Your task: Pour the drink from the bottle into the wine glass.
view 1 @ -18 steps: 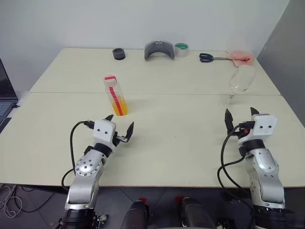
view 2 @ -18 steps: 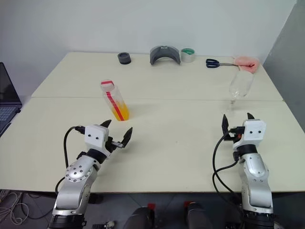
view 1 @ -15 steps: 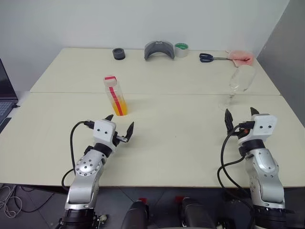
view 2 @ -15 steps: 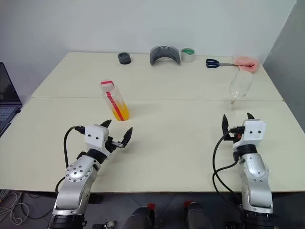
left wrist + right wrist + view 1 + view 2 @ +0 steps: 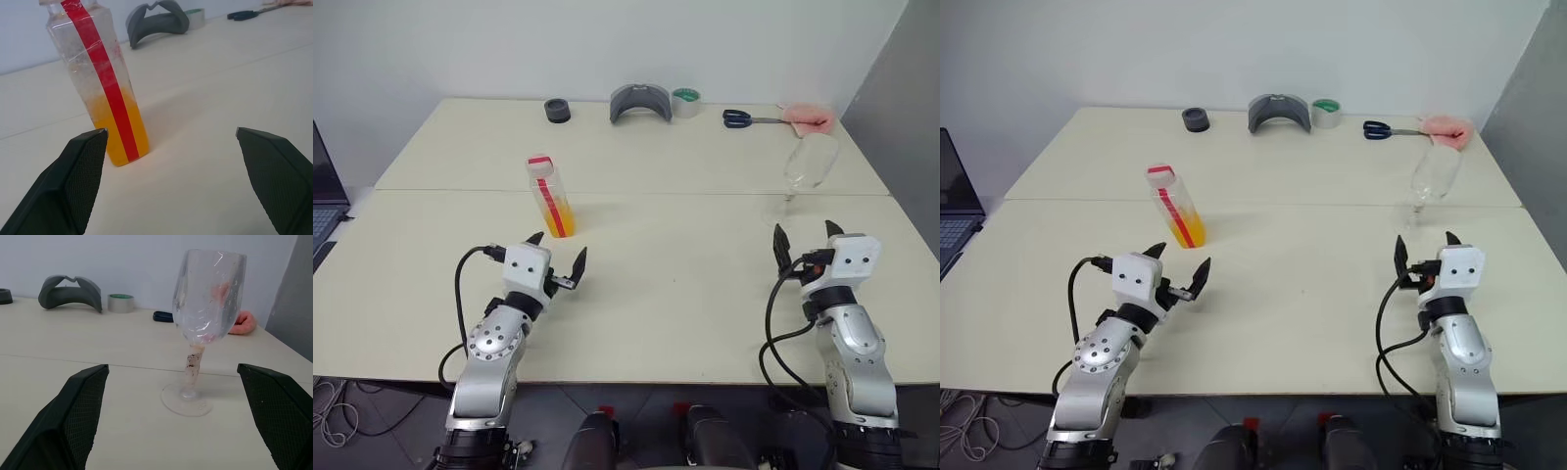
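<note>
Left wrist view: my left gripper [image 5: 555,260], jaws spread and empty, faces the bottle [image 5: 100,83] standing on the desk [image 5: 685,255]. A skewed squeeze could topple it (no cap visible), spilling the drink [image 5: 117,132], orange, filling its lower part. On the right, my right gripper [image 5: 801,242], also released, could knock the tall, thin-stemmed, empty wine glass [image 5: 203,323] just ahead.

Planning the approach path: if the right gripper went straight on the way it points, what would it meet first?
Most likely the wine glass: it stands upright between the right gripper's open fingers, nothing before it; depth unclear.
</note>
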Motion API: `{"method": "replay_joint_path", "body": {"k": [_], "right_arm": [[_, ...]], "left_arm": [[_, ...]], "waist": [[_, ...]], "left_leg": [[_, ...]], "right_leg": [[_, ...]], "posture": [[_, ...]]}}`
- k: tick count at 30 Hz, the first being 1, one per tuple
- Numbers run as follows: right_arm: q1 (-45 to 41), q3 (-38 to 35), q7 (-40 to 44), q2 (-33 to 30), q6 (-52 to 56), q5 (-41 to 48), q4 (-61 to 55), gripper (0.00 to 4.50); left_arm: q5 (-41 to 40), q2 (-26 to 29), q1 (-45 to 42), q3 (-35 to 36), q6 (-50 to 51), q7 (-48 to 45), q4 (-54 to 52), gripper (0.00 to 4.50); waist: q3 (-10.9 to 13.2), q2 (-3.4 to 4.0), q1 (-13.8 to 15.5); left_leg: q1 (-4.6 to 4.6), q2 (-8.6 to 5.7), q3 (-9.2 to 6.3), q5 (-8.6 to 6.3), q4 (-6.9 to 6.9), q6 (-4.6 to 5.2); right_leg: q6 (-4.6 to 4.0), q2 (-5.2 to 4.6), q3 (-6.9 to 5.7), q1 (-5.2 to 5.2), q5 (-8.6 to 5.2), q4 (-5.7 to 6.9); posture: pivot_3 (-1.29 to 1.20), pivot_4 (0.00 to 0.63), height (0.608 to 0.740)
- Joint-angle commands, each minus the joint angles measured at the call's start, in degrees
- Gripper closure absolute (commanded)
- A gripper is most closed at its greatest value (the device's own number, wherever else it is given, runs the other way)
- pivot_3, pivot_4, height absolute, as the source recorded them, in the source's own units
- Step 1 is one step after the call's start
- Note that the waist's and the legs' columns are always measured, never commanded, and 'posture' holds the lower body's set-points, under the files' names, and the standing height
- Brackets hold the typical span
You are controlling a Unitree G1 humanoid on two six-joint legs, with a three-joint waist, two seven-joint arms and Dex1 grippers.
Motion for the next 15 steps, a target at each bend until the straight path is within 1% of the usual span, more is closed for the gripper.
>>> {"method": "replay_joint_path", "body": {"k": [1, 9, 12, 14, 15], "right_arm": [[-0.1, -0.6, 0.1, -0.3, -0.8, 0.5, -1.5, 0.00], [0.3, -0.5, 0.4, -0.2, -1.1, 0.7, -1.6, 0.00], [-0.2, -0.2, 2.2, -0.9, -1.6, 1.4, -1.0, 0.00], [-0.4, 1.6, 7.1, -2.3, -0.5, 4.0, -2.3, 0.00], [-0.1, 3.1, 11.0, -3.5, 2.0, 6.9, -3.7, 0.00]], "left_arm": [[-0.2, -0.2, -1.1, 0.4, 0.8, 0.8, -2.2, 0.01], [-0.3, -0.4, -1.9, 0.4, 2.9, 1.5, -2.4, 0.01], [0.0, -1.1, -1.5, 0.9, 3.7, 3.1, -2.9, 0.01], [-0.3, -2.0, -0.7, 1.5, 3.5, 4.3, -3.7, 0.01], [-0.1, -2.3, -0.4, 1.6, 3.9, 5.1, -4.3, 0.01]], "waist": [[0.0, 0.00, 0.0], [0.0, 0.00, 0.0], [0.0, 0.00, 0.0], [0.0, 0.00, 0.0], [0.0, 0.00, -0.1]], "left_leg": [[0.00, 0.00, 0.00, 0.00, 0.00, 0.00], [0.00, 0.00, 0.01, 0.00, 0.00, 0.00], [0.00, 0.00, 0.00, 0.00, 0.00, 0.00], [0.00, 0.00, 0.00, 0.00, 0.00, 0.00], [0.00, 0.00, 0.01, 0.00, 0.00, 0.00]], "right_leg": [[0.00, 0.00, 0.00, 0.00, 0.00, 0.00], [0.00, 0.00, 0.01, 0.00, 0.00, 0.00], [0.00, 0.00, 0.00, 0.00, 0.00, 0.00], [0.00, 0.00, 0.00, 0.00, 0.00, 0.00], [0.00, 0.00, 0.02, 0.00, 0.00, 0.00]], "posture": [[0.00, 0.150, 0.740], [0.00, 0.150, 0.740], [0.00, 0.150, 0.740], [0.00, 0.150, 0.740], [0.00, 0.150, 0.740]]}}
